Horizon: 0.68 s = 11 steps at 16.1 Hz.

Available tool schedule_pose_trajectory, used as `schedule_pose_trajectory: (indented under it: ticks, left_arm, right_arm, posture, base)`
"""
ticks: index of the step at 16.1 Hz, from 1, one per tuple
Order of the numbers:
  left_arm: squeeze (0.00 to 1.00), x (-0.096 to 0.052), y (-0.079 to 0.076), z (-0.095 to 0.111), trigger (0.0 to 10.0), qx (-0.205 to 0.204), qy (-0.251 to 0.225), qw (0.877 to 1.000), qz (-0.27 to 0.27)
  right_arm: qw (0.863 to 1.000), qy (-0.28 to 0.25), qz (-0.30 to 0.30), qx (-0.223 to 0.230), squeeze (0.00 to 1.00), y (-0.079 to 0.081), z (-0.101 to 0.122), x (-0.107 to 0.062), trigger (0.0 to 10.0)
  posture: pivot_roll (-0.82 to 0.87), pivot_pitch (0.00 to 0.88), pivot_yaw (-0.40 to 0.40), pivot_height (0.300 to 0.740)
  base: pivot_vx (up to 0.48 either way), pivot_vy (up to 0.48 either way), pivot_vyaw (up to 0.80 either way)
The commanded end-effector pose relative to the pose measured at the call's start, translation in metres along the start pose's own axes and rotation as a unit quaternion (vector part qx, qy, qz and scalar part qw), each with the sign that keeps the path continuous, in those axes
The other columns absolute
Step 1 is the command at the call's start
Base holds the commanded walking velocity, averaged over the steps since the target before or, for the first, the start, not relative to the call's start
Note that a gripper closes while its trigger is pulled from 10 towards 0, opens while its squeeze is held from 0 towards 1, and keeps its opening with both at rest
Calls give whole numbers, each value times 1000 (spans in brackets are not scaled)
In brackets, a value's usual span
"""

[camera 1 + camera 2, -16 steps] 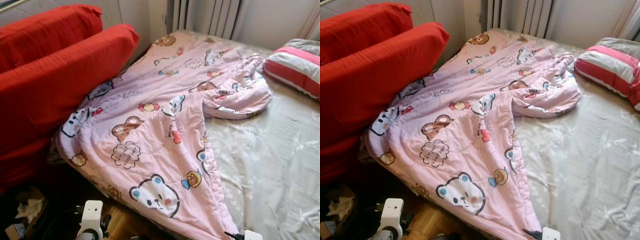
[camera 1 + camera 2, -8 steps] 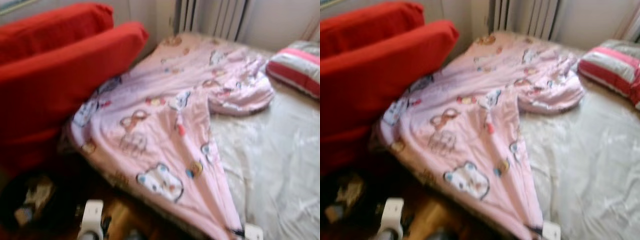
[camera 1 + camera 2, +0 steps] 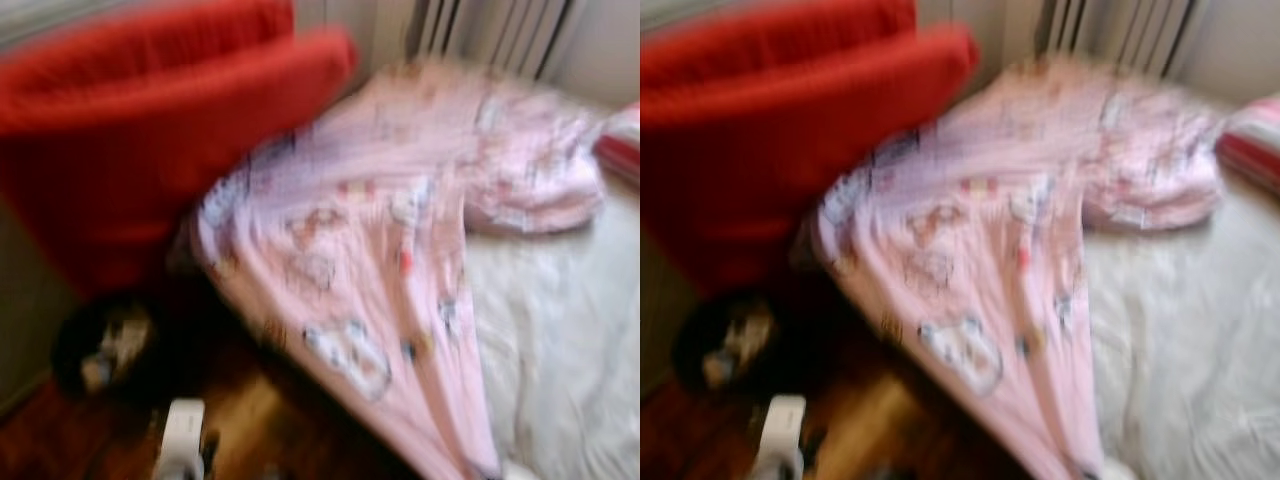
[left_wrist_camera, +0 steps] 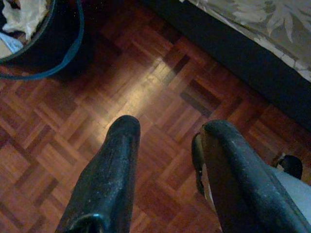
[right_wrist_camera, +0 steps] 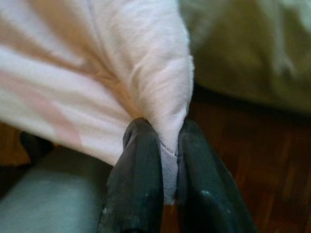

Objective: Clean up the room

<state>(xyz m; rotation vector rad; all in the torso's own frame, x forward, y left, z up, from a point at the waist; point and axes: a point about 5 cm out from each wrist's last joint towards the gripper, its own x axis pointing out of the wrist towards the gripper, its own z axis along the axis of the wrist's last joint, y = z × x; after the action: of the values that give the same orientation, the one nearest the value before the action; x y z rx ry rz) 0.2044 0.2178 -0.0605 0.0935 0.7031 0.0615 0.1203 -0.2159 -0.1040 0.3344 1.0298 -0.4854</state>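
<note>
Right wrist view: the right gripper (image 5: 165, 160) has its two black fingers (image 5: 138, 184) closed on a folded corner of the pink blanket (image 5: 112, 73), the cloth pinched between them above the dark wood floor. Head views are heavily blurred. The blanket (image 3: 400, 250) lies spread on the bed (image 3: 570, 340), its long axis running from the far edge near the radiator (image 3: 490, 30) to the near edge of the bed, where it narrows to the held corner at the bottom of the frame. Its far right part is bunched into a rounded fold. The blanket's left side rests against the red cushions (image 3: 150, 130) that stand along the bed's left edge.

Compared with one second ago, the whole picture has shifted right and lost sharpness, so the camera has moved; the striped pillow (image 3: 620, 145) now sits at the right border, and more floor shows at lower left.

Left wrist view: the left gripper (image 4: 165, 145) hangs with its fingers apart and empty above the parquet floor (image 4: 121, 97), near a dark bin (image 4: 43, 43) holding crumpled paper. The bed's dark side and patterned sheet (image 4: 262, 24) cross the corner.
</note>
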Motion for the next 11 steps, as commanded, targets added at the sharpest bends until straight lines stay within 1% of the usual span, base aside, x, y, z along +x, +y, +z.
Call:
schedule_pose_trajectory:
  ticks: [1,2,3,4,5,6,7,8,9,10,11]
  left_arm:
    - [0,-1,1,-6,10000,12,15,1000,-2]
    - [0,-1,1,-5,10000,13,16,1000,-2]
    - [0,-1,1,-4,10000,15,15,1000,-2]
    - [0,0,0,-4,10000,16,14,1000,-3]
    - [0,0,0,-3,10000,15,13,1000,-3]
    - [0,0,0,-3,10000,15,14,1000,-3]
    - [0,-1,0,-5,10000,19,17,1000,-4]
    - [0,-1,0,-5,10000,20,19,1000,-4]
    - [0,-1,0,-6,10000,19,19,1000,-3]
    - [0,-1,0,-6,10000,18,19,1000,-3]
    - [0,-1,-1,-6,10000,19,18,1000,-4]
  right_arm:
    - [998,43,-31,21,0,-16,-19,-4,10000]
    - [997,64,-32,-31,0,-19,-26,-5,10000]
    - [990,105,-24,-91,0,-21,-41,-9,10000]
    - [983,132,-17,-123,0,-24,-52,-12,10000]
    - [978,141,-11,-152,0,-25,-55,-13,10000]
    - [975,150,-1,-164,0,-24,-59,-14,10000]
    - [962,169,28,-211,0,-20,-65,-16,10000]
    - [958,176,34,-225,0,-20,-68,-16,10000]
    - [948,186,40,-256,0,-21,-70,-17,10000]
    - [922,201,50,-328,0,-24,-74,-19,10000]
    - [904,215,65,-364,0,-27,-79,-22,10000]
  posture:
    - [89,153,4,740]
    - [87,151,5,740]
    - [83,150,6,740]
    - [89,149,5,740]
    - [89,150,5,740]
    - [87,150,5,740]
    - [84,151,5,740]
    - [83,151,5,740]
    - [84,150,4,740]
    - [86,149,3,740]
    - [87,149,2,740]
  base:
    - [0,0,0]
    - [0,0,0]
    - [0,0,0]
    - [0,0,0]
    - [0,0,0]
    - [0,0,0]
    - [0,0,0]
    - [0,0,0]
    - [0,0,0]
    - [0,0,0]
    - [0,0,0]
